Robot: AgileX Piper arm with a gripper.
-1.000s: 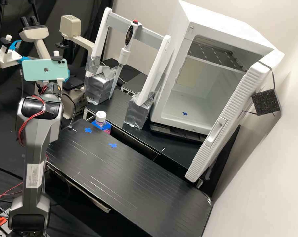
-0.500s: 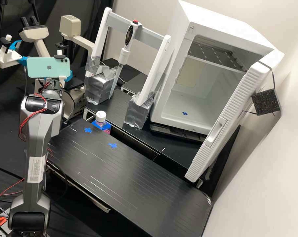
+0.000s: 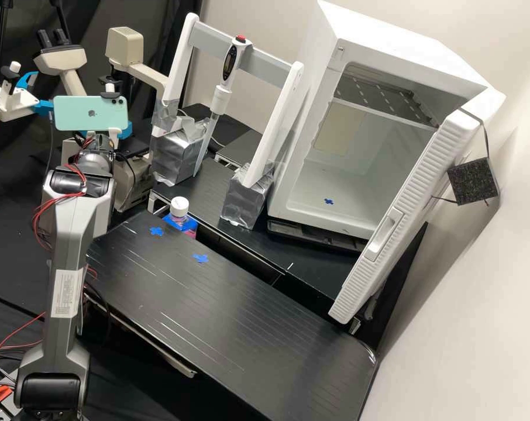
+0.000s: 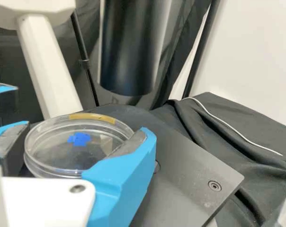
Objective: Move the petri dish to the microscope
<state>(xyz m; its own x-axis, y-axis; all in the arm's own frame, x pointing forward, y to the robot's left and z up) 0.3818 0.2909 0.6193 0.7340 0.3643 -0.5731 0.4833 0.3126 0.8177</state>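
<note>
Clear plastic makes the underside of the dish (image 4: 62, 153) hard to read; whether it rests on the microscope's dark plate (image 4: 200, 165) or sits just above it, I cannot tell. A blue cross (image 4: 80, 138) shows through it. In the high view the phone (image 3: 90, 113) hides most of the pincer (image 3: 124, 129), and the wrist view cuts off part of one finger. The pincer is parted only to the dish's width, its blue fingers closed against opposite sides of the rim.
</note>
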